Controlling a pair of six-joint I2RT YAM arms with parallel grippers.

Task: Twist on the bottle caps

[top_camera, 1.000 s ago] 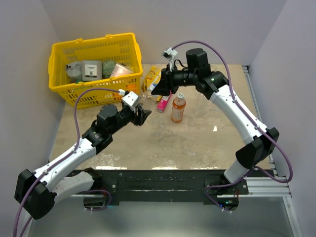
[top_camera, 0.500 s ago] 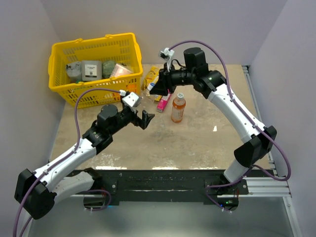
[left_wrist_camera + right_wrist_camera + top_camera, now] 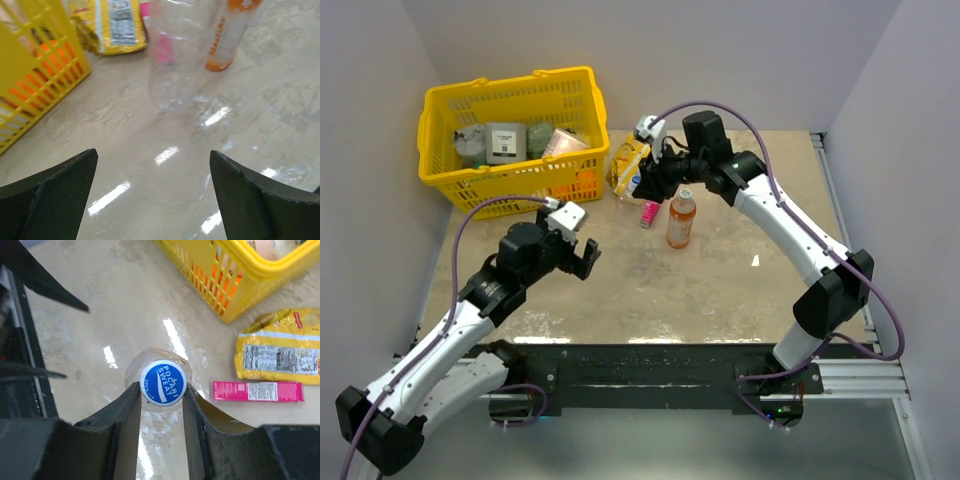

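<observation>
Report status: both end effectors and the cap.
Left end effector open, clear of the colourless plastic bottle. Right end effector shut on its round blue plastic cap. Nothing blocking.

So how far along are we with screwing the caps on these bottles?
Looks done: the orange plastic drink bottle stands with a whitish cap on. In hand: the right jaws grip the blue round plastic cap atop the clear plastic bottle; the left jaws stand open, clear of it. Left: probably tightening it; no third bottle is discernible.
</observation>
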